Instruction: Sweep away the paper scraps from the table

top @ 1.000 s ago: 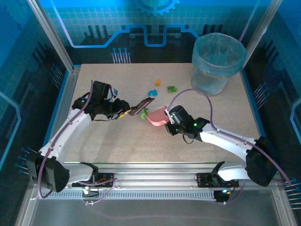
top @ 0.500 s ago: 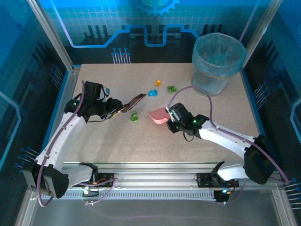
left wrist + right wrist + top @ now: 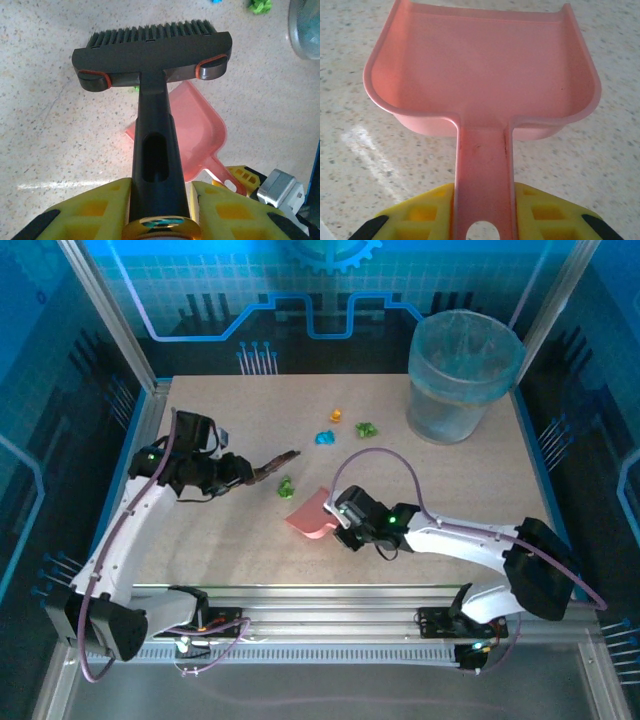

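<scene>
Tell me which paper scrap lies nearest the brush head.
The green scrap lying alone between brush and pink dustpan; the orange scrap, blue scrap and other green scrap sit farther back.

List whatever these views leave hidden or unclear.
Top view: what the bin holds, blurred by its translucent wall.
Left wrist view: the green scrap nearest the brush, mostly hidden behind its head.
Right wrist view: the dustpan handle's end, cut off by the bottom edge.
</scene>
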Available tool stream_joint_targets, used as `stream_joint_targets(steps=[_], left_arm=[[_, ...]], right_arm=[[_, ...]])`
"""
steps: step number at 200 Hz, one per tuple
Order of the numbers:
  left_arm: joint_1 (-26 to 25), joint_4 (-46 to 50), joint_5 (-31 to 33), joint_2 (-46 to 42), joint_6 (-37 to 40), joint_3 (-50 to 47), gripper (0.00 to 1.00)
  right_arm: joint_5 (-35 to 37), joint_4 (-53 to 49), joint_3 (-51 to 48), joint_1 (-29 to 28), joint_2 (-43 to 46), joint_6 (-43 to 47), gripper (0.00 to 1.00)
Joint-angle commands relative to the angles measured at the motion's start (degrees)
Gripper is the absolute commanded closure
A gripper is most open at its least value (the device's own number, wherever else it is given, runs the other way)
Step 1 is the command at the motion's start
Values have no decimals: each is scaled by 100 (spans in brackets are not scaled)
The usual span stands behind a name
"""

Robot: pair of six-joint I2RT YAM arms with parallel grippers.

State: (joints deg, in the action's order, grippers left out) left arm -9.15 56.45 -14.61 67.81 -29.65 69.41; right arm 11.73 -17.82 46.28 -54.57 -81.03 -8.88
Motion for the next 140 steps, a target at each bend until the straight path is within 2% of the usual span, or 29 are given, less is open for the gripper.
stream_joint_targets(steps=[1,55,105,123,140], left_arm=[[36,211,-187,-13,259,77,95],[-149,76,-727,17,178,-123,94],[-546,47,-925,171,227,-98,95],[-562,-94,-1129,113,156,-65,95],[-553,-176,-997,-1,96,64,95]], right_arm=[[-150,182,-63,-186,-330,255,100],[-6,623,333,39,-1213,112,100],[-162,931,345,423,-1535,194,100],[-142,1092,278,477,-1579,268,100],[-92,1304,158,504,-1582,265,100]])
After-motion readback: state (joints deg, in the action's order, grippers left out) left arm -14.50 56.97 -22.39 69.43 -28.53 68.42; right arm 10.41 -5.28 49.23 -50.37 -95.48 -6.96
